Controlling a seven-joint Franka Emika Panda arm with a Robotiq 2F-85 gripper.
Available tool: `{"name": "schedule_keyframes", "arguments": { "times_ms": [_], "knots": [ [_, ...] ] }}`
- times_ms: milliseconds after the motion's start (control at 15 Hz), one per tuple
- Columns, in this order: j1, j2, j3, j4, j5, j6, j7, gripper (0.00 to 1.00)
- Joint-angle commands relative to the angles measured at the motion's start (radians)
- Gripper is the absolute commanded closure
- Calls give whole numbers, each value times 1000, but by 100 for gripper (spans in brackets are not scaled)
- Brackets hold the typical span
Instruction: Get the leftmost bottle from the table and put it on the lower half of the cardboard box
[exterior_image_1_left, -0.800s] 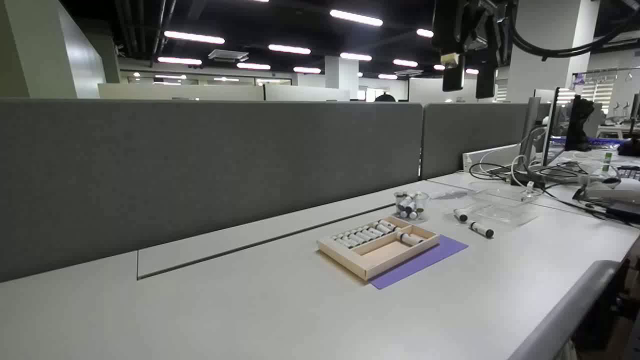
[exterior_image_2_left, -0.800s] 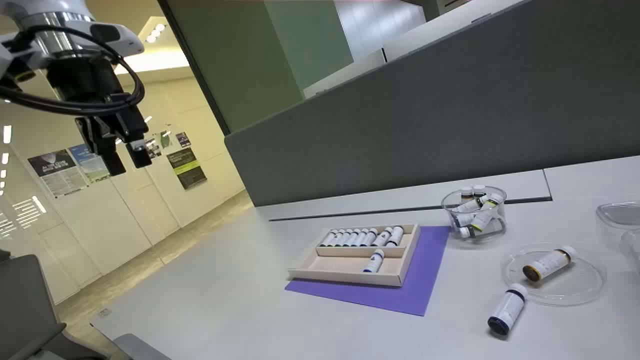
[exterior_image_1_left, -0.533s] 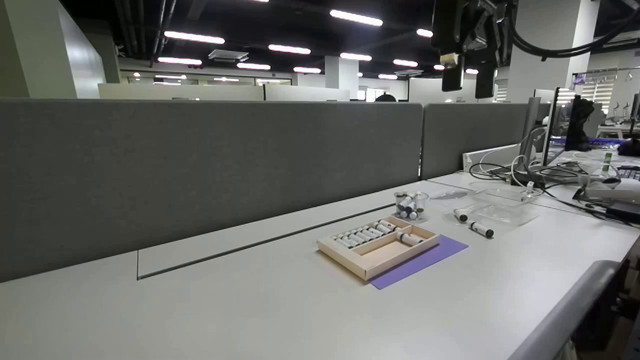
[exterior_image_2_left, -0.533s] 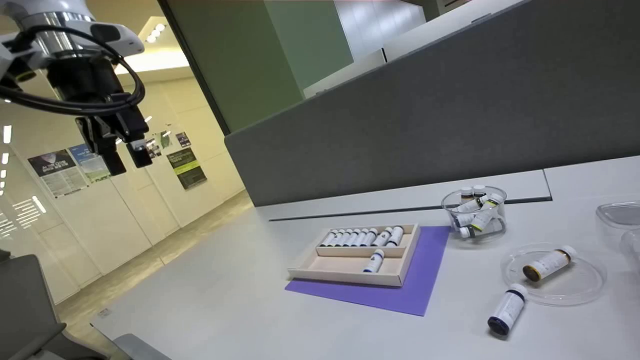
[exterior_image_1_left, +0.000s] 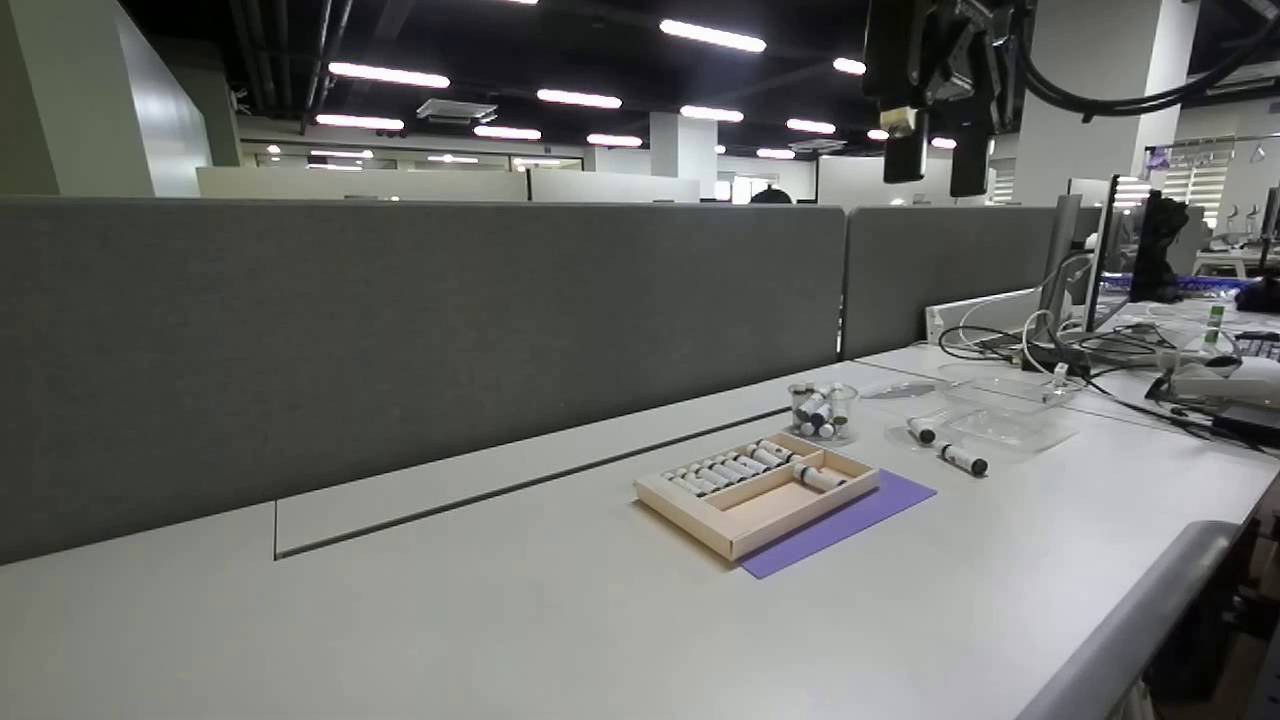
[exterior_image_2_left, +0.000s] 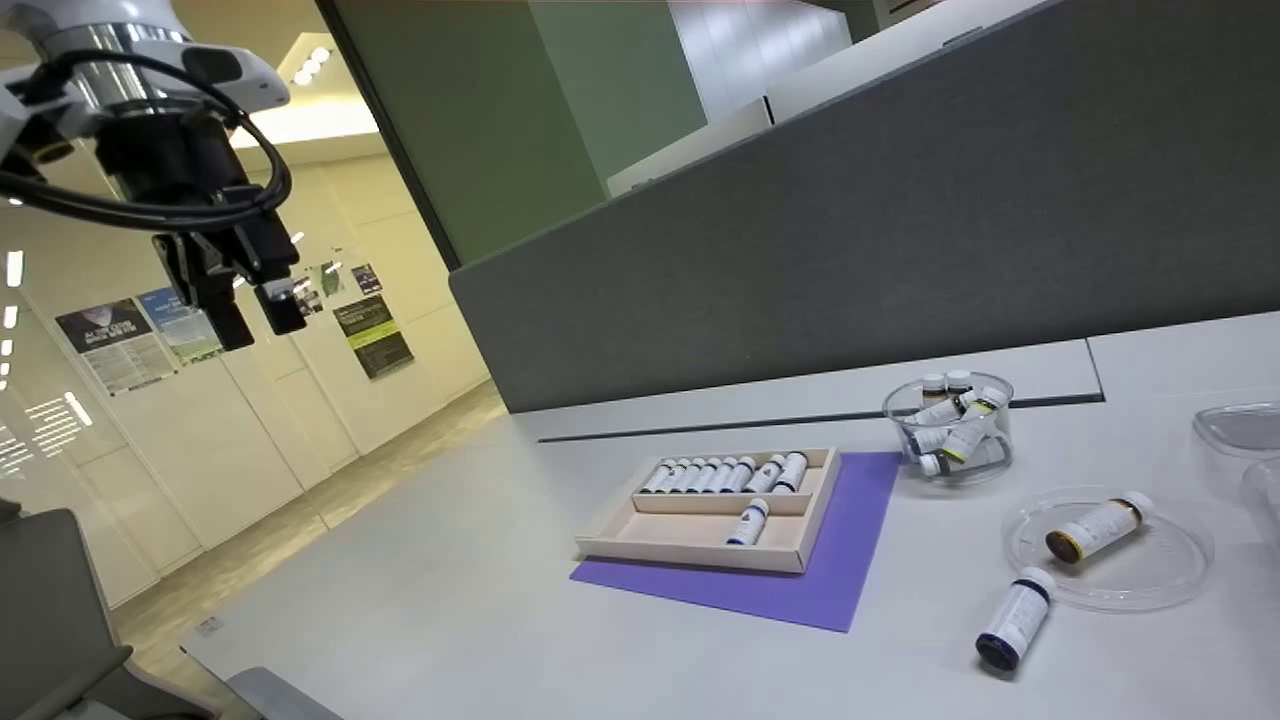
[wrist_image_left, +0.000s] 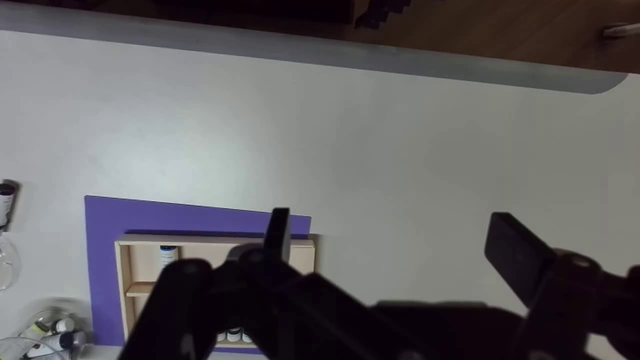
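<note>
The cardboard box (exterior_image_2_left: 690, 552) lies on the pale table (exterior_image_2_left: 430, 600); it also shows in an exterior view (exterior_image_1_left: 685, 520) and in part in the wrist view (wrist_image_left: 122, 280). Its upper row holds several white bottles (exterior_image_2_left: 710, 474). One bottle (exterior_image_2_left: 748, 522) lies in its lower compartment. Outside it, a dark-bottomed bottle (exterior_image_2_left: 1015, 620) lies on the table and an amber-bottomed bottle (exterior_image_2_left: 1100, 527) lies on a clear dish. My gripper (exterior_image_2_left: 260, 330) is open and empty, high above the table; in the wrist view (wrist_image_left: 390, 220) its left finger hides part of the box.
A purple sheet (exterior_image_2_left: 860, 540) lies under the box. A clear cup (exterior_image_2_left: 948, 430) with several bottles stands behind the clear dish (exterior_image_2_left: 1180, 560). A grey partition (exterior_image_1_left: 450, 330) runs along the table's back. Clear lids, cables and a monitor (exterior_image_1_left: 1115, 250) are further along.
</note>
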Motion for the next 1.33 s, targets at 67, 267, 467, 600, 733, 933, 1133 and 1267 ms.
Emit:
{"name": "schedule_keyframes", "arguments": {
  "times_ms": [67,267,467,600,733,933,1133,1267],
  "knots": [
    [-98,44,-85,-3,-98,123,-64,0],
    [-190,138,-177,24,-180,239,-130,0],
    [-270,286,-267,88,-236,358,-202,0],
    [-302,399,-319,174,-222,351,-218,0],
    [-297,328,-313,94,-219,372,-226,0],
    [-305,404,-325,152,-218,372,-232,0],
    [-300,405,-321,158,-218,371,-232,0],
    [-301,404,-321,158,-218,371,-232,0]
  ]
}}
